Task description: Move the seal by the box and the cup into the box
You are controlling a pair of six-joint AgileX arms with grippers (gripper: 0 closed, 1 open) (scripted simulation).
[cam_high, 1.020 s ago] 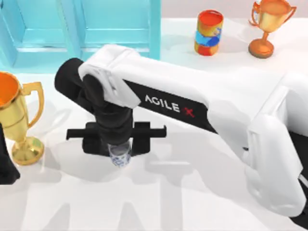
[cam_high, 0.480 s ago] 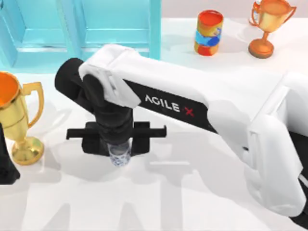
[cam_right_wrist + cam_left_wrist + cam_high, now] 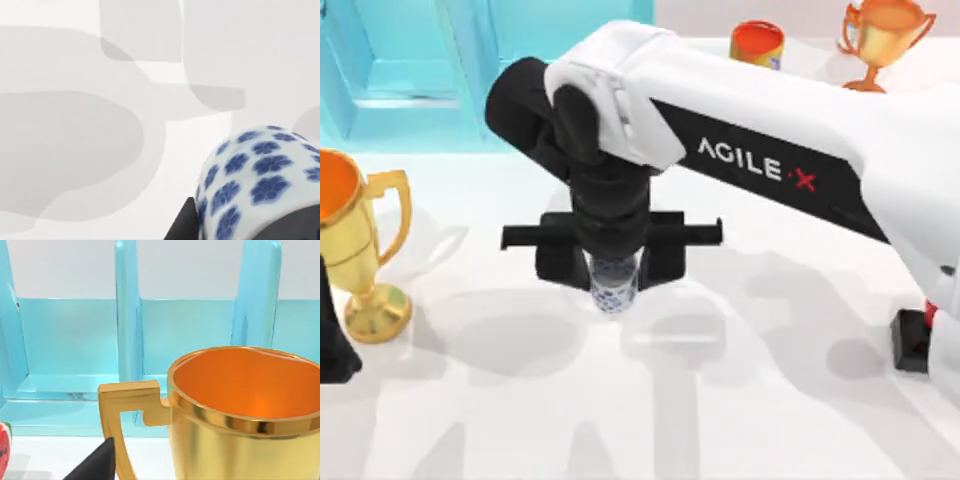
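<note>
My right gripper (image 3: 613,272) is shut on the cup (image 3: 613,293), a small white cup with blue flowers, and holds it above the table left of centre. The cup's patterned side (image 3: 260,180) is close up in the right wrist view, with bare table below it. The seal (image 3: 912,343) stands at the right edge, a black block with a bit of red knob, partly hidden by the right arm. The turquoise box (image 3: 390,85) lies at the back left, behind the held cup. My left gripper (image 3: 330,345) is parked at the left edge.
A gold trophy (image 3: 355,240) stands at the left, right in front of the left wrist camera (image 3: 240,410), with the box (image 3: 75,340) behind it. An orange cylinder (image 3: 757,40) and a second trophy (image 3: 882,35) stand at the back right.
The right arm has risen and shifted right and toward the back with the cup in its grip. The seal has come into sight at the right edge.
</note>
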